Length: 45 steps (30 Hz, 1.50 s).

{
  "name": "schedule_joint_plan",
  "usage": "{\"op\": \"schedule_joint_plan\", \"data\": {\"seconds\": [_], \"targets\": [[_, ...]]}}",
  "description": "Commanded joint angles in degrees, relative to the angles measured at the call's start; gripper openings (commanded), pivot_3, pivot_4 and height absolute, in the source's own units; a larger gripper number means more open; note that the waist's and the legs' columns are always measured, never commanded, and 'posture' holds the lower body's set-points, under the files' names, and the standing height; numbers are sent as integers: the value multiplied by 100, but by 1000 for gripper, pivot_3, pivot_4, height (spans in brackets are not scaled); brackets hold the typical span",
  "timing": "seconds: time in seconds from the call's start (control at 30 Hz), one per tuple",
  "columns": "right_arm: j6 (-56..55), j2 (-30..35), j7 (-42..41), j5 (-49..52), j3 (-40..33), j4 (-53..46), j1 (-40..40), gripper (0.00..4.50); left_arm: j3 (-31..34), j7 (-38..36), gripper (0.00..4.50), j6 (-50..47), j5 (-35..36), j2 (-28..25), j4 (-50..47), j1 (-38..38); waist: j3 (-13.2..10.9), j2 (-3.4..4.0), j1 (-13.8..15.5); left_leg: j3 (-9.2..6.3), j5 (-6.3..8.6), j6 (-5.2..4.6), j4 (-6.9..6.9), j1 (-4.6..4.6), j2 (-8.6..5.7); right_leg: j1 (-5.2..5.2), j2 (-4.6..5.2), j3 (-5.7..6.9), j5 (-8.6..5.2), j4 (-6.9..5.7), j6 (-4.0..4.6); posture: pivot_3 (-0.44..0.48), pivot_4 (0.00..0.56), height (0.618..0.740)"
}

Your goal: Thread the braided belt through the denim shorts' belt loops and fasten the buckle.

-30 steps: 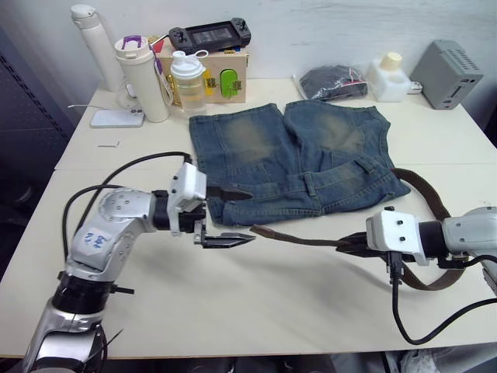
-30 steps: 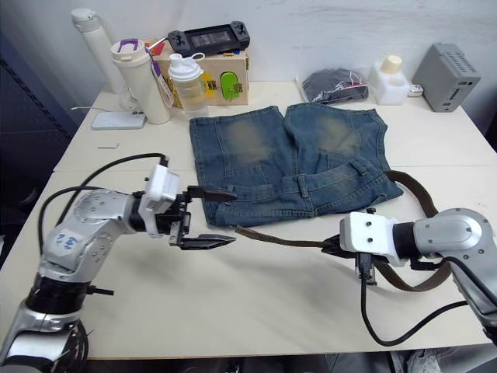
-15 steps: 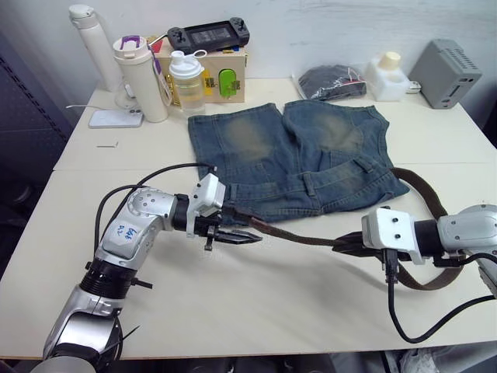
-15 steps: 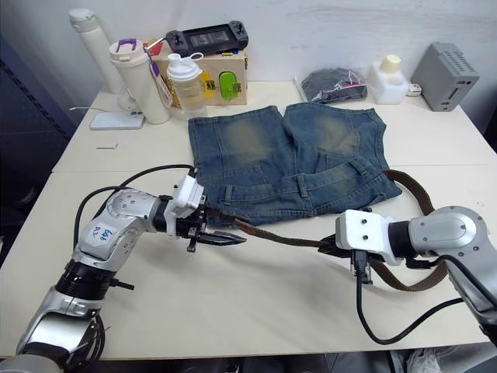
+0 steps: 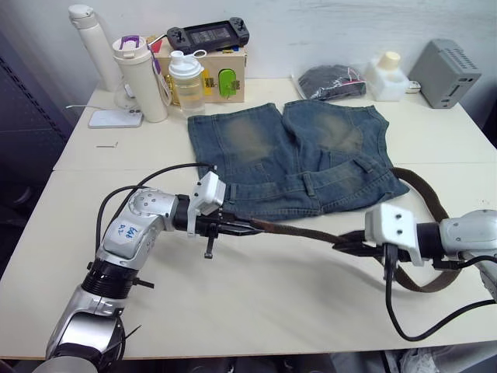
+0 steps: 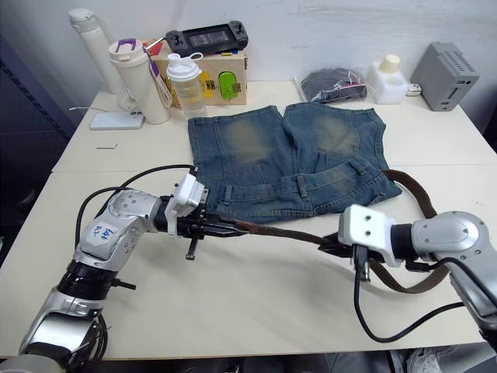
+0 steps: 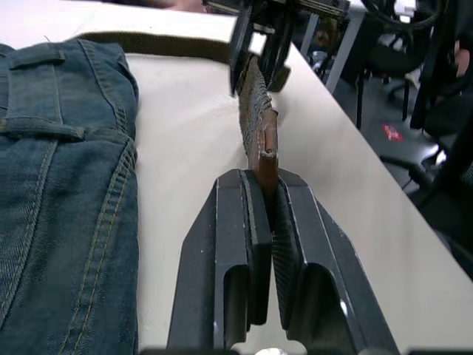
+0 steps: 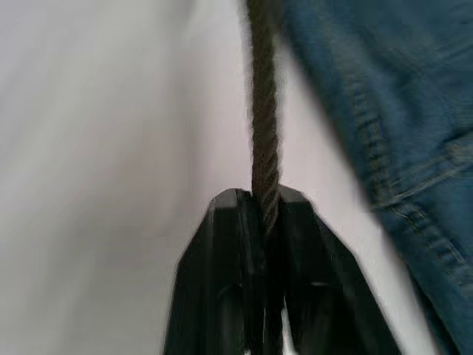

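The denim shorts (image 5: 311, 155) lie flat mid-table, waistband toward me, with a belt loop (image 5: 311, 184) on it. The braided belt (image 5: 303, 233) hangs just above the table in front of the waistband, stretched between both grippers. My left gripper (image 5: 248, 228) is shut on its brown leather tip (image 7: 266, 144). My right gripper (image 5: 347, 245) is shut on the strap farther along, the woven strap (image 8: 264, 133) running out from between its fingers. Behind it the belt curls in a loop (image 5: 423, 186) at the table's right edge. The buckle is hidden by the right arm.
Along the back stand a white flask (image 5: 93, 47), a tumbler (image 5: 140, 78), a shaker bottle (image 5: 189, 81), a wooden box with a game console (image 5: 210, 35), a bagged black bundle (image 5: 332, 80), a white jug (image 5: 387, 76) and a grey box (image 5: 446, 71). A phone (image 5: 116, 118) lies back left.
My left gripper, open a second ago, moved right onto the belt's tip and shut on it. The tip was already off the table. The right arm has hardly moved.
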State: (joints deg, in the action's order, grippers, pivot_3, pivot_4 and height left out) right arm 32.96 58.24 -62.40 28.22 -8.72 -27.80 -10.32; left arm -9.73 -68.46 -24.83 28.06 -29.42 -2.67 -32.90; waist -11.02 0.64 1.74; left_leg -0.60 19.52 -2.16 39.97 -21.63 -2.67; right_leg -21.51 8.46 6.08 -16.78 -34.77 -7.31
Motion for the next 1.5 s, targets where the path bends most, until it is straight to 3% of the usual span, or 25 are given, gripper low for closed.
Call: {"op": "schedule_joint_plan", "data": {"seconds": [0.03,0.13,0.27,0.43,0.57,0.73,0.87,1.0,1.37,1.5], "targets": [[935,-282,606,1138,-1290,33,-185,2699,388,339,0,-685,550,196,-58,-121,0,0,18,-5,0,0,3,-5,0,0,0,3,0,1,0,0,150,690],[1856,-563,1163,2747,-2395,146,-343,4185,723,839,0,-1652,1259,477,-282,5,0,0,29,-11,-1,-2,4,-10,-1,-1,1,5,0,2,0,0,150,690],[2326,-771,1967,5088,-3150,-262,92,4185,1154,1705,0,-2648,1923,866,-419,55,0,0,67,-30,-2,-1,2,-15,2,-1,-2,14,-2,2,3,0,150,690],[1917,-1128,3636,7138,-2463,-1088,1094,4185,1261,2151,0,-3112,2195,994,-594,127,0,0,96,-24,-4,0,4,-14,3,-1,-2,10,-2,-4,5,0,150,690],[1794,-1369,4352,6849,-1549,-1573,1681,4185,1285,2248,0,-3277,2358,1027,-655,71,0,-1,113,-19,-4,0,3,-13,0,-4,-2,5,-3,-5,4,0,150,690],[1022,-2856,5758,6502,-217,-1078,1466,4185,1352,2336,0,-3472,2609,1093,-698,-21,2,-4,111,-19,-5,3,3,-12,-2,-8,-6,0,-3,-7,5,0,150,690],[202,-3970,6141,6859,-267,-597,1375,4185,1424,2407,0,-3587,2798,1113,-722,-18,3,-3,103,-20,-6,4,0,-12,-6,-12,-28,-1,-4,-13,4,0,150,690],[-200,-4481,6159,6960,-341,-571,1328,4185,1368,2462,0,-3559,2741,1097,-702,-19,2,-2,94,-20,-6,3,0,-12,-5,-14,-47,-8,-4,-16,5,0,150,690],[-432,-4648,6189,7015,-173,-541,1166,4185,1402,2471,0,-3465,2697,1081,-534,-166,2,-1,-16,-20,-5,4,-10,-13,1,-27,-59,-18,-10,-25,15,0,150,690],[-511,-4723,6208,6989,-125,-476,1072,2639,1400,2475,0,-3458,2693,1062,-537,-152,2,-1,-41,-16,-6,4,-19,-13,3,-40,-59,-21,-13,-32,20,0,150,690]]}}
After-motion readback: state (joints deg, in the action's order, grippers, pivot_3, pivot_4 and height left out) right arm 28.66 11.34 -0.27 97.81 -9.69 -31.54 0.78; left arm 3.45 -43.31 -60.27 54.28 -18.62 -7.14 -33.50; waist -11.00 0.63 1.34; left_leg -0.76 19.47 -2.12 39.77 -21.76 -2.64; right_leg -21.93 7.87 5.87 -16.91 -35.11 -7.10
